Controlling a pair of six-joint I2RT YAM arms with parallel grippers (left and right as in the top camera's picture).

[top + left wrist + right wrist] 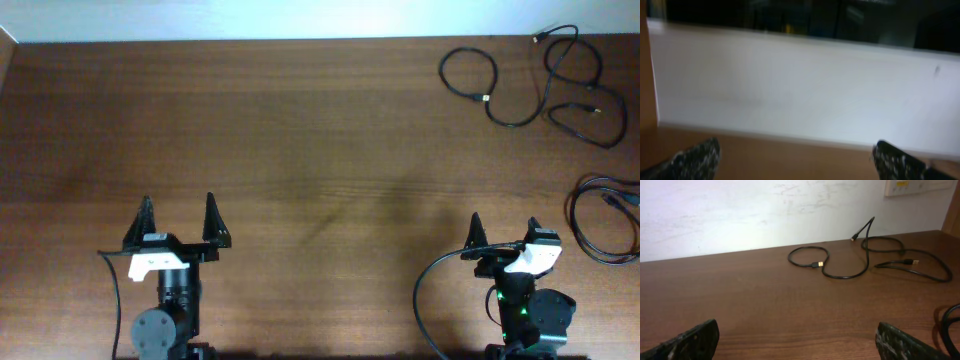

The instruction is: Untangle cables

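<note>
Thin black cables (545, 85) lie in loose crossing loops at the table's far right corner; they also show in the right wrist view (865, 260), with gold plug tips. Another black cable coil (605, 225) lies at the right edge, just right of my right arm, and its edge shows in the right wrist view (950, 325). My left gripper (177, 222) is open and empty near the front left. My right gripper (503, 232) is open and empty near the front right, well short of the cables.
The wooden table (300, 150) ends at a white wall along the back (300, 20). A black arm cable (425, 295) loops beside the right arm's base.
</note>
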